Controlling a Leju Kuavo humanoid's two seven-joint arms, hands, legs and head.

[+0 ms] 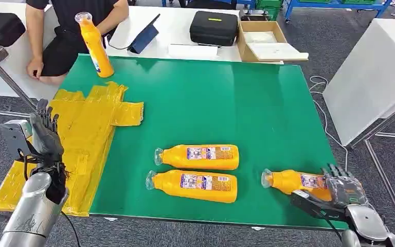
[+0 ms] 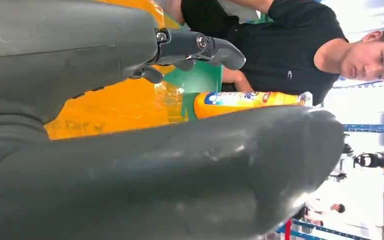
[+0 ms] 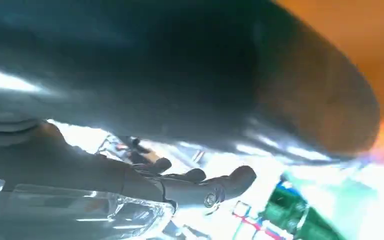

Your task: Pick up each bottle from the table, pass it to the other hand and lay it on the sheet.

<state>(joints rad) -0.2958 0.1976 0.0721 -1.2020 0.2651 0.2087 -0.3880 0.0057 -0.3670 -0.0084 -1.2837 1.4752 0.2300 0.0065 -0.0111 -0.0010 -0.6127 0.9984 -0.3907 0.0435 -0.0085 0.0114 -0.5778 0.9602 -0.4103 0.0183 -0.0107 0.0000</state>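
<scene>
Silver tubular forearms end in dark grey hands: left hand (image 1: 46, 138), right hand (image 1: 343, 189). Black cables run along each wrist.

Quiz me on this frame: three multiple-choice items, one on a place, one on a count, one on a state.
1. Where is the upright bottle?
A. at the green table's far edge, near the seated person
B. on the yellow sheet
C. in the cardboard box

2. How many orange bottles lie flat on the green table?
A. one
B. three
C. five

3. What is the left hand doing?
A. gripping a bottle
B. raised over the yellow sheet, holding nothing
C. pressing the black case

Answers:
1 A, it stands by the far edge.
2 B, two side by side and one at the right hand.
3 B, its fingers are empty.
</scene>
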